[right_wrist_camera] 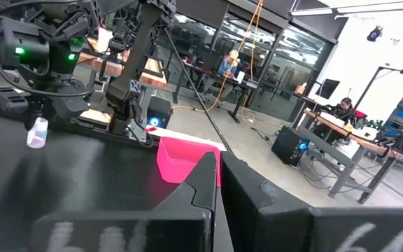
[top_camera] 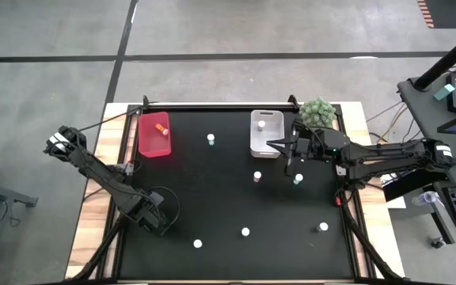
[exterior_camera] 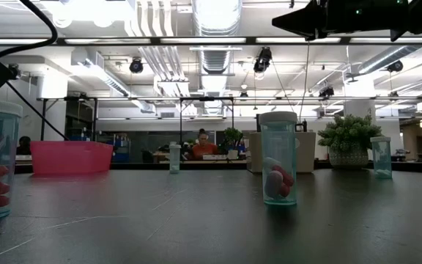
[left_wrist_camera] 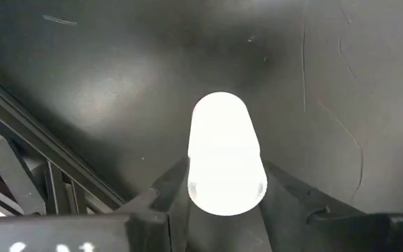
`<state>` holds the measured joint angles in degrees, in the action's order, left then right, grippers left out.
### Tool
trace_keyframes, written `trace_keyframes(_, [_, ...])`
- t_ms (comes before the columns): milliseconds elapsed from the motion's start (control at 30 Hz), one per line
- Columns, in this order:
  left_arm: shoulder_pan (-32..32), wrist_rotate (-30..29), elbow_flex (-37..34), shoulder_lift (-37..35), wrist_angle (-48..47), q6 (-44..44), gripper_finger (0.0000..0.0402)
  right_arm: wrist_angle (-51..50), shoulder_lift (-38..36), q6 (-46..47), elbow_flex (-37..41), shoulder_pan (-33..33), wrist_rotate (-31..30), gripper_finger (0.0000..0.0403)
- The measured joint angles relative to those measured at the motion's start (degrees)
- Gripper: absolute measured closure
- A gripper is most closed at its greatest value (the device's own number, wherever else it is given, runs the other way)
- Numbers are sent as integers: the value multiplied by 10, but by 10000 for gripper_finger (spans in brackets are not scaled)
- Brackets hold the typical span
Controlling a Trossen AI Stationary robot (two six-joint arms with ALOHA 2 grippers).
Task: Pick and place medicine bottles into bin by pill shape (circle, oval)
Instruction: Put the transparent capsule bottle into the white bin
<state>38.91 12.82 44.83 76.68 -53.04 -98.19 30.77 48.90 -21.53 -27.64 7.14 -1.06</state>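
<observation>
The table (top_camera: pixel 212 198) is topped with a black mat that has wooden edges, and it stands on a grey floor. The left gripper (left_wrist_camera: pixel 224 168) is at the near left of the mat, its fingers (left_wrist_camera: pixel 177 185) narrowed onto the sides of a white-capped bottle (left_wrist_camera: pixel 222 140), which it holds. The right gripper (top_camera: pixel 271 145) hangs over the near edge of the white bin (top_camera: pixel 266 136) at the far centre, fingers pressed together and holding nothing.

The pink bin (top_camera: pixel 150 142) sits at the far left with an orange bottle (top_camera: pixel 162 128) inside. Loose bottles stand scattered and well apart across the mat: one between the bins (top_camera: pixel 210 139), two mid-table (top_camera: pixel 257 176), and three along the near side (top_camera: pixel 245 232). A green plant ball (top_camera: pixel 319 111) is at the far right corner.

Beyond the table is an open workshop with ceiling ducts, strip lights and desks, and a person (exterior_camera: pixel 203 145) is seated far off.
</observation>
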Motion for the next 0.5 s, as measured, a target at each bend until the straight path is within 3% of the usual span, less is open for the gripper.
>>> trace_keyframes(233, [-46,2,30,0,-1,50,285,-3,0,10,0,0,0,390])
trace_keyframes(500, [-161,2,77,0,-2,200,285,-5,0,16,0,0,0,390])
